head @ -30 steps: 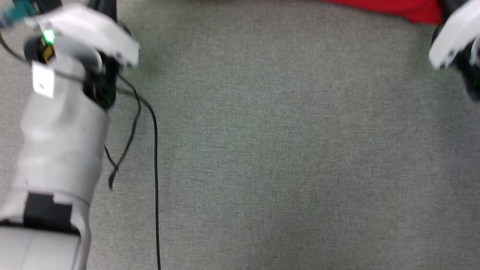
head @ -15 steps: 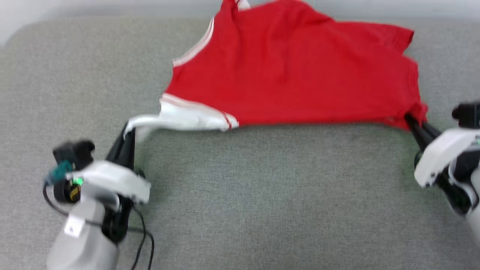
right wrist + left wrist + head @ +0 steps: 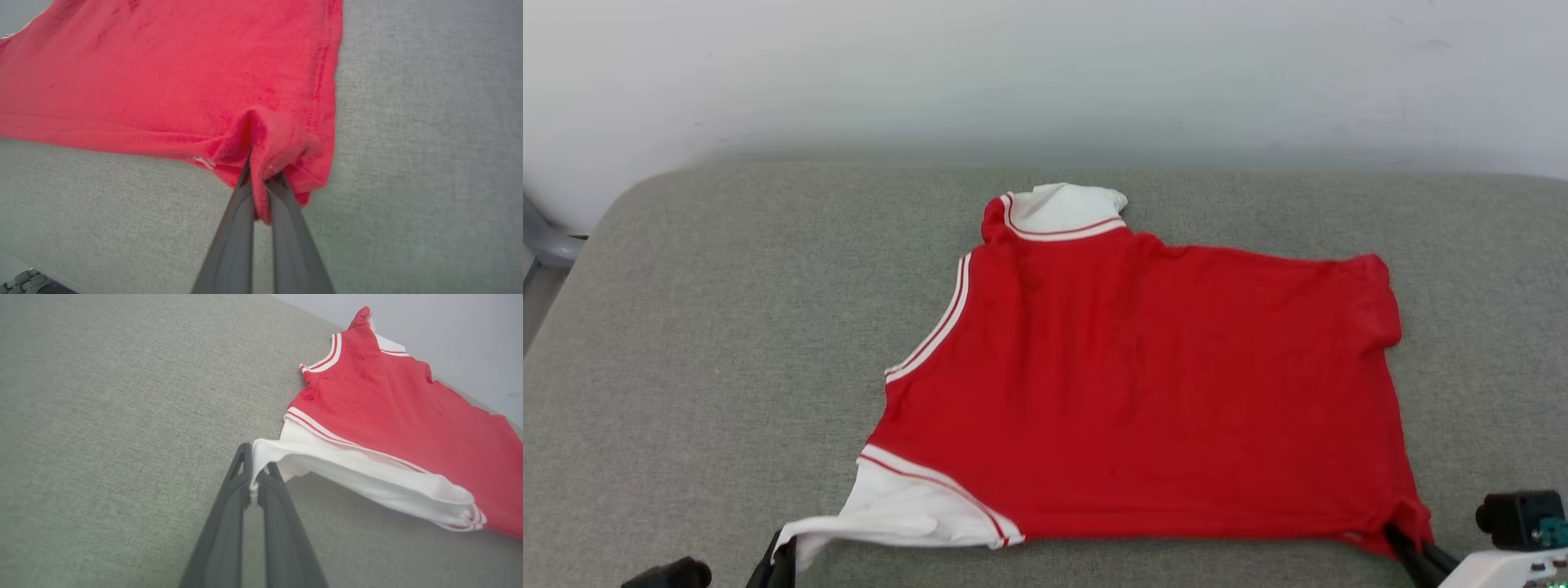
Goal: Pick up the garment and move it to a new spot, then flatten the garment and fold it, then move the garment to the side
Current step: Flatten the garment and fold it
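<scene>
There is one red shirt [image 3: 1143,392]. It has two white sleeves: one sleeve [image 3: 907,514] at 7 o'clock and one sleeve [image 3: 1062,208] at 12 o'clock. There are two grippers, the left gripper [image 3: 254,486] and the right gripper [image 3: 261,183], each with two dark fingers [image 3: 229,522]. There is one grey cushion [image 3: 727,327] and one white wall [image 3: 1045,73]

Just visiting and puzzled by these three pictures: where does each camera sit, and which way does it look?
Head view: on the robot's head, looking forward and down at the garment on the grey cushion; left gripper and right gripper at the bottom edge.
Left wrist view: on the left wrist, looking along its shut fingers, which pinch the white sleeve.
Right wrist view: on the right wrist, looking along its shut fingers, which pinch a red corner.
All three share the garment.
</scene>
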You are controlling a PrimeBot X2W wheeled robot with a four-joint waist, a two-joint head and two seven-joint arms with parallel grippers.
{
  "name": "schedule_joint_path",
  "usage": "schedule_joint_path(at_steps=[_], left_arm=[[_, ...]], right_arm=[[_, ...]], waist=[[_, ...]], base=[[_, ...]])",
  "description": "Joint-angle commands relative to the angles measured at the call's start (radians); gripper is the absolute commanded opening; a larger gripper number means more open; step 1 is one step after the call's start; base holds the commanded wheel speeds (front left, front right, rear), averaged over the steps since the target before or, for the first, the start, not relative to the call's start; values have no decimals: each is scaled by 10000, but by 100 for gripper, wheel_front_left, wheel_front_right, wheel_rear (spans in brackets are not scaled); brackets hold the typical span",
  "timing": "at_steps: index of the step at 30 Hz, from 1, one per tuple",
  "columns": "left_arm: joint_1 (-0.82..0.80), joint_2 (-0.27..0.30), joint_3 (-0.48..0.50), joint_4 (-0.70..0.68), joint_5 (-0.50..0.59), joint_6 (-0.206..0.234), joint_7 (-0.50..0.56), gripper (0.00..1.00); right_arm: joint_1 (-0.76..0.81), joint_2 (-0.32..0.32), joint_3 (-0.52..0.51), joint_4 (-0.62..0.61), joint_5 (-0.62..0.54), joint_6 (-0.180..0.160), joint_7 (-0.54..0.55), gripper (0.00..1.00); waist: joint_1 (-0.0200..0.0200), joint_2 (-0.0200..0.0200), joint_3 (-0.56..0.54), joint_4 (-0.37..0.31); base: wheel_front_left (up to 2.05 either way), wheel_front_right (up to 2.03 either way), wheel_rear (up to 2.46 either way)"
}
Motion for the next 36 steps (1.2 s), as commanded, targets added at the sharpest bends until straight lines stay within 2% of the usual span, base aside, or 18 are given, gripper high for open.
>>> schedule_joint_path(at_steps=[1, 6, 10, 14, 19, 22, 30, 36], left_arm=[[386, 162, 228, -142, 20, 262, 46, 0], [1430, 110, 375, -1107, -176, 666, 261, 0], [1583, 200, 382, -1627, -146, 749, 343, 0], [655, 301, 181, -1886, -149, 410, 470, 0], [-1002, 269, -228, -1224, -79, -206, 562, 0], [-1644, 240, -339, -834, -12, -393, 483, 0], [-3708, 42, -912, 923, 162, -1129, 450, 0], [-4625, -219, -1275, 2649, 79, -1606, 534, 0]], right_arm=[[405, 70, -249, -193, -95, -49, 191, 0], [1513, 558, -911, -1297, -397, -49, 796, 0], [1966, 914, -1314, -1967, -543, -49, 1153, 0], [1685, 1161, -1610, -2530, -640, -46, 1385, 0], [702, 1278, -1654, -2719, -733, -37, 1615, 0], [213, 1231, -1573, -2608, -704, -37, 1580, 0], [-1360, 938, -1195, -1375, -737, -34, 1353, 0], [-2007, 746, -652, -230, -684, -32, 886, 0]], waist=[[3, -1, -187, -7], [3, -1, -376, 10], [3, -1, -354, 38], [3, -1, 13, 64], [3, -1, 586, -53], [3, -1, 782, -121], [3, -1, 1643, -74], [3, -1, 2016, -48]], base=[[0, 0, 0], [0, 0, 0], [0, 0, 0], [0, 0, 0], [0, 0, 0], [0, 0, 0], [0, 0, 0], [0, 0, 0]])
